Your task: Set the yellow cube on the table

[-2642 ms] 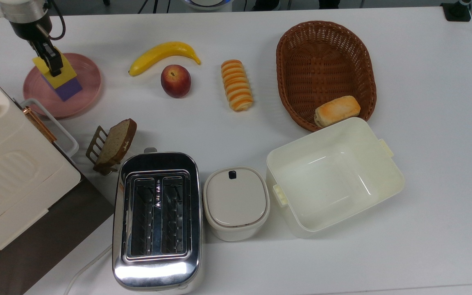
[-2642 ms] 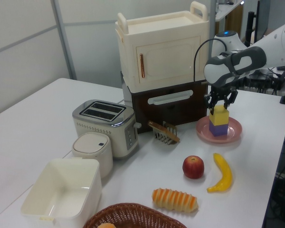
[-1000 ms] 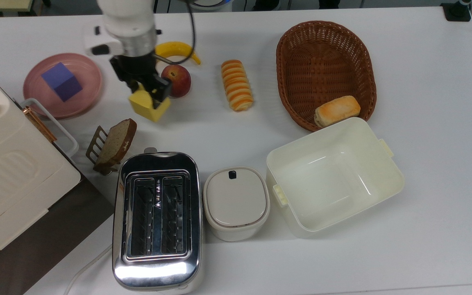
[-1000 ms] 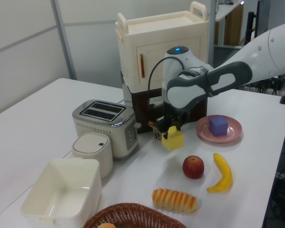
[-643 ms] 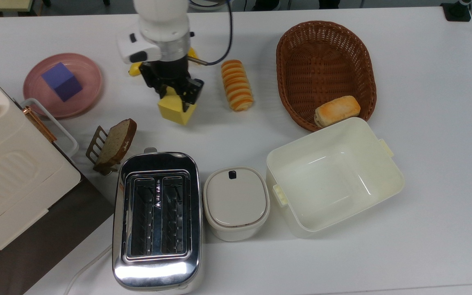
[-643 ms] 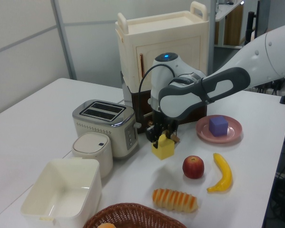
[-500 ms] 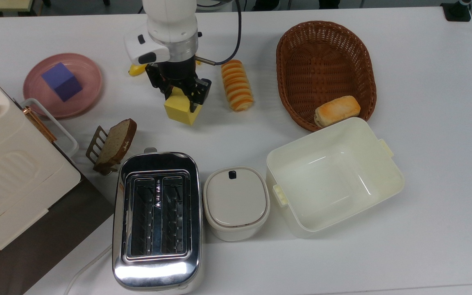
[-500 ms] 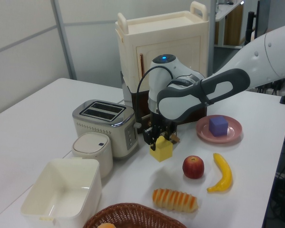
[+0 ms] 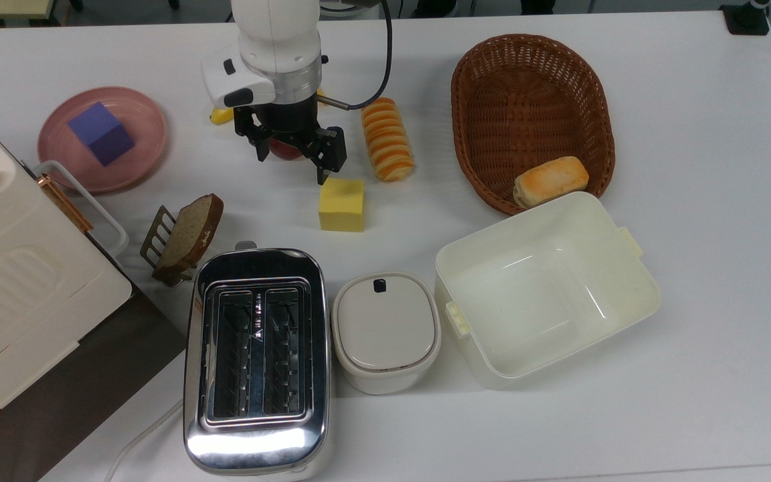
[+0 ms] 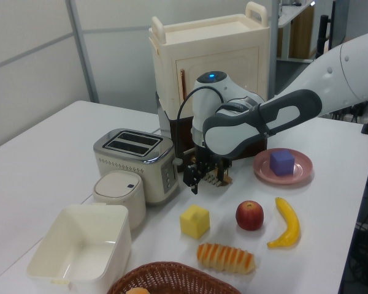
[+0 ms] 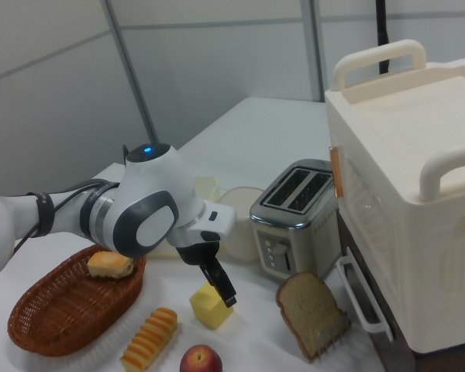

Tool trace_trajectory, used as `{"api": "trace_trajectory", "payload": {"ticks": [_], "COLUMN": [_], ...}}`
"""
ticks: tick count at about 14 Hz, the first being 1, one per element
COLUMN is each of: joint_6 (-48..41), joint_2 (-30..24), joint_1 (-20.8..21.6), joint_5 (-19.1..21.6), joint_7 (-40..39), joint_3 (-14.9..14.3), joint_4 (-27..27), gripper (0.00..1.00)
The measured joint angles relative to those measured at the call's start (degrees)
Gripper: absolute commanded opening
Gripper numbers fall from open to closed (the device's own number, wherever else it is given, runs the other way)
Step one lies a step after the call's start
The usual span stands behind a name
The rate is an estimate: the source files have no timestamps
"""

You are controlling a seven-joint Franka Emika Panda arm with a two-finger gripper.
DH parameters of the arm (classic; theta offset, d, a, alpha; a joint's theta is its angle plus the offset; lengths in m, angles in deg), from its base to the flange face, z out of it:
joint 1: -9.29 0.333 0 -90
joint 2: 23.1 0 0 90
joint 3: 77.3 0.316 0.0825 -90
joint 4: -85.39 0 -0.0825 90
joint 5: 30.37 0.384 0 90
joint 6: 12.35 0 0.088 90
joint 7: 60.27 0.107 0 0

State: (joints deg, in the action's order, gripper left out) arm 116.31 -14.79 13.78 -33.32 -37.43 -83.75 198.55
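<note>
Top view: gripper (image 9: 295, 155) spread, seemingly empty, above yellow cube (image 9: 342, 204) on table (image 9: 693, 134).

Around the yellow cube (image 9: 341, 204), bare table (image 9: 707, 134) lies open toward the top view's left, up to the bread slice in its rack (image 9: 185, 235). The toaster (image 9: 256, 358) and lidded white container (image 9: 385, 331) block below, the striped pastry (image 9: 387, 139) stands close above-right, and the open-fingered gripper (image 9: 292, 155) hangs just above-left, over the peach (image 10: 249, 215).
</note>
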Motion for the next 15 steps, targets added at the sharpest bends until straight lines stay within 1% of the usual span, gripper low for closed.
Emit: {"api": "trace_trajectory", "payload": {"ticks": [2, 3, 5, 7, 8, 9, 10, 11, 12, 14, 15], "joint_6": [-0.6, -2.8, -11.3, -22.3, -27.7, -32.2, -37.1, -37.8, -37.9, -37.9, -37.9], "joint_2": [-0.1, -0.2, -1.3, -3.0, -3.8, -4.6, -6.3, -7.2, -7.8, -8.6, -8.7], "joint_1": [-0.4, -0.8, -1.3, -2.0, -2.7, -3.4, -4.7, -5.3, -6.7, -10.7, -11.4], "joint_5": [-2.3, -4.0, -6.9, -7.4, -6.6, -4.7, -0.5, 0.9, 2.6, 4.7, 5.0], "joint_7": [0.0, 0.0, -3.0, -10.2, -13.0, -14.8, -16.8, -17.0, -17.1, -17.1, -17.1], "joint_3": [0.0, 0.0, 0.0, -0.1, -0.1, -0.1, -0.1, 0.0, 1.1, 5.1, 6.1], "joint_4": [-0.6, -1.6, -5.1, -11.0, -14.5, -17.9, -22.7, -23.5, -23.7, -23.7, -23.7], "gripper": [1.00, 1.00, 1.00, 1.00, 1.00, 1.00, 1.00, 1.00, 1.00, 1.00, 1.00]}}
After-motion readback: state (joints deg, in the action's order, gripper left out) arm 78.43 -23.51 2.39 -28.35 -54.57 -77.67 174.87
